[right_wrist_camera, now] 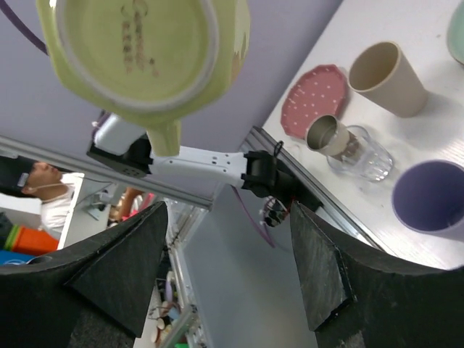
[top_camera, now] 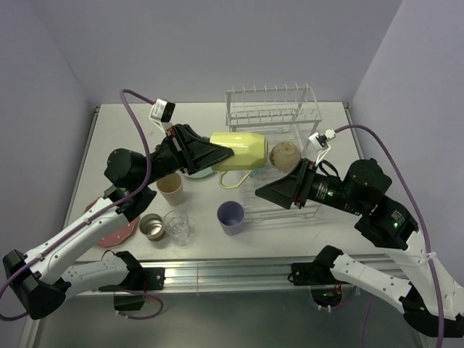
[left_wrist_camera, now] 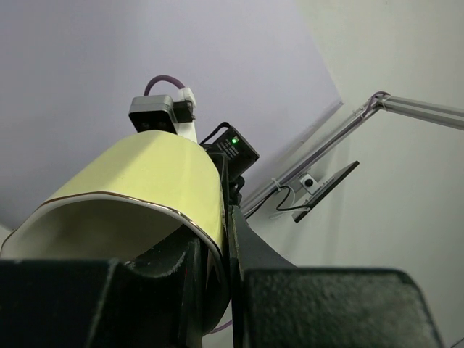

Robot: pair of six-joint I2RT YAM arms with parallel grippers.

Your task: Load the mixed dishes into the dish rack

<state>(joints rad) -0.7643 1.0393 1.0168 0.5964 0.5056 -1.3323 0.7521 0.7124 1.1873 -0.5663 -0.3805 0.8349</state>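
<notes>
**Item: yellow cup** (top_camera: 243,150). Pale yellow with faceted sides, one handle and a paler foot ring under the base. It is held off the table on its side, at the left end of the dish rack (top_camera: 272,109), in front of the rack's prong row.

**Dish rack:** one, white wire, with a raised row of upright prongs behind a flat lower basket.

**Count**
- Cups: four.
  - Yellow cup, as above.
  - Lavender cup (top_camera: 230,217), near the rack's left front corner.
  - Tan cup (top_camera: 171,188), farther left of the rack.
  - Small steel cup (top_camera: 152,227), farther left again.
- Clear glass (top_camera: 176,224): one, touching the steel cup.
- Plates: two.
  - Pink dotted plate (top_camera: 119,230), farthest left of the rack and partly under an arm.
  - Mint-green plate (top_camera: 197,174), only a sliver showing.
- Beige bowl (top_camera: 284,155): one, in the rack's lower basket.

**Pincers**
- Left gripper (top_camera: 226,154): clamped on the yellow cup's rim, one finger inside and one outside.
- Right gripper (top_camera: 259,192): fingers wide apart, holding and touching nothing, over the rack's lower basket.
</notes>
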